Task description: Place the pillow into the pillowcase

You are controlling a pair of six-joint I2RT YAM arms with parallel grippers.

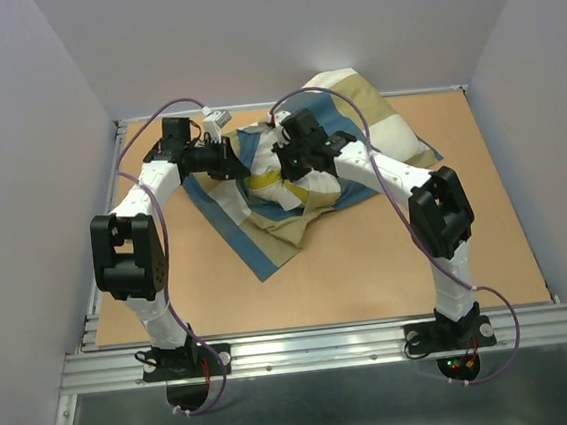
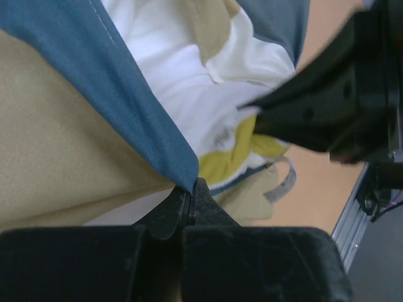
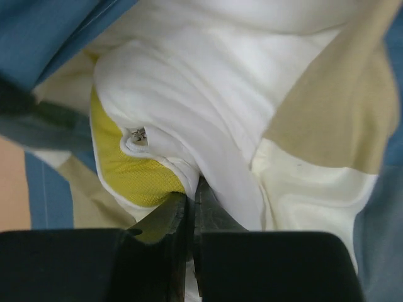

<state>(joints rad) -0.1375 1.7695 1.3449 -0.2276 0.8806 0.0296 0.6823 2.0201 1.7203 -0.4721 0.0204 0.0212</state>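
The pillowcase (image 1: 266, 236), in blue, tan and cream blocks, lies rumpled at the middle back of the table, bulging toward the back right. The pillow (image 1: 267, 182) shows at its opening as white cloth with a yellow-green edge. My left gripper (image 1: 236, 164) is shut on the blue edge of the pillowcase (image 2: 135, 119), seen at the jaws in the left wrist view (image 2: 191, 187). My right gripper (image 1: 295, 170) is shut on the white edge of the pillow (image 3: 189, 94), beside its yellow side (image 3: 129, 173); its jaws show in the right wrist view (image 3: 194, 187). Most of the pillow is hidden under the cloth.
The tan tabletop (image 1: 369, 265) is bounded by grey walls at the left, back and right. Metal rails (image 1: 326, 344) run along the front edge and the left side. A grey cloth tag (image 2: 284, 181) hangs from the pillowcase near the table.
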